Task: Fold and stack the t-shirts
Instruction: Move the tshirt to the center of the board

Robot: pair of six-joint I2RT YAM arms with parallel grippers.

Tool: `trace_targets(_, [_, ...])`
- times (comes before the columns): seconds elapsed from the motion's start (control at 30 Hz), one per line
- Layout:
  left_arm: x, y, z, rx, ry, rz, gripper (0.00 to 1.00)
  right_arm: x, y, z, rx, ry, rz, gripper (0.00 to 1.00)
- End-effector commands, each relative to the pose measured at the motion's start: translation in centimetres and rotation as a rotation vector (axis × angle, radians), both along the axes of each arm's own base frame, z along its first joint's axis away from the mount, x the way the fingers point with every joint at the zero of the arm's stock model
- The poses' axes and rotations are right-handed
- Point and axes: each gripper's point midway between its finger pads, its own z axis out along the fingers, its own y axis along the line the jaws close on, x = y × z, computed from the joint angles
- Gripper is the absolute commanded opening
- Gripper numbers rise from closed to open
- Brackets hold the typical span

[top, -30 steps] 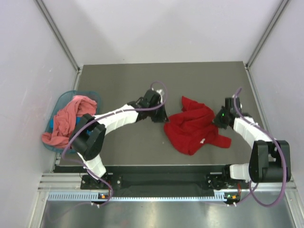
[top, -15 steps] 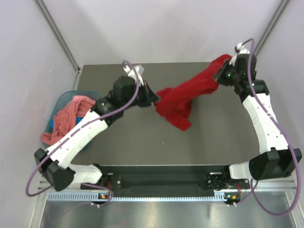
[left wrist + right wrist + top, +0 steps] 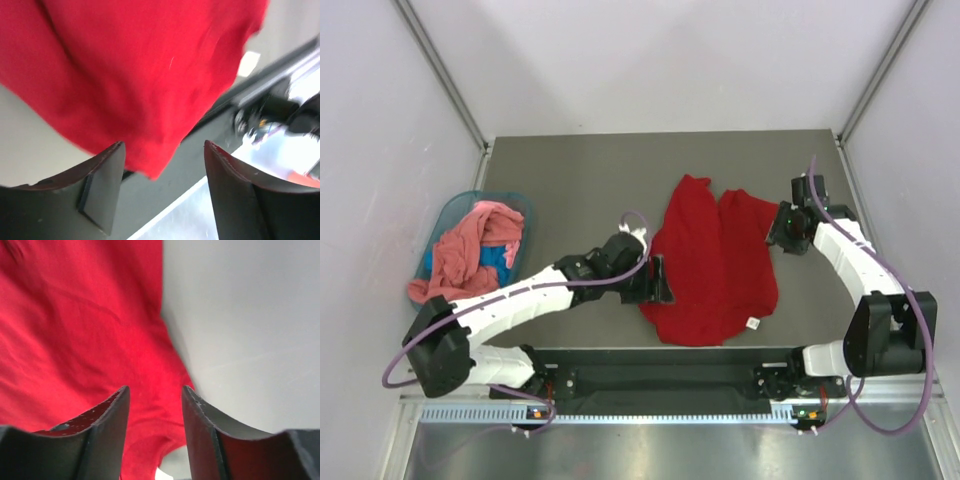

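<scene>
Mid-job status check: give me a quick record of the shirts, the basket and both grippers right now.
red t-shirt: spread out on the table, not folded; white label by its near edge
pink t-shirt: bunched in the teal basket, hanging over its rim
left gripper: open, at the red t-shirt's left edge, holding nothing
right gripper: jaws parted at the red t-shirt's right edge, no cloth pinched
stack: none yet
</scene>
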Motion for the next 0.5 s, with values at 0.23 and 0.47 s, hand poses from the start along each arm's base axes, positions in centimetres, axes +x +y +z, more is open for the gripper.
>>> trace_targets(0.23, [18.4, 4.1, 5.2, 0.068, -0.286, 0.294, 0.68, 9.5, -4.0, 1.2, -0.002, -0.203, -0.091, 0.43])
trace_targets(0.47, [24.7, 4.2, 2.7, 0.062, -0.26, 0.268, 0.68, 16.3, -5.5, -1.1, 0.076, -0.232, -0.09, 0.4])
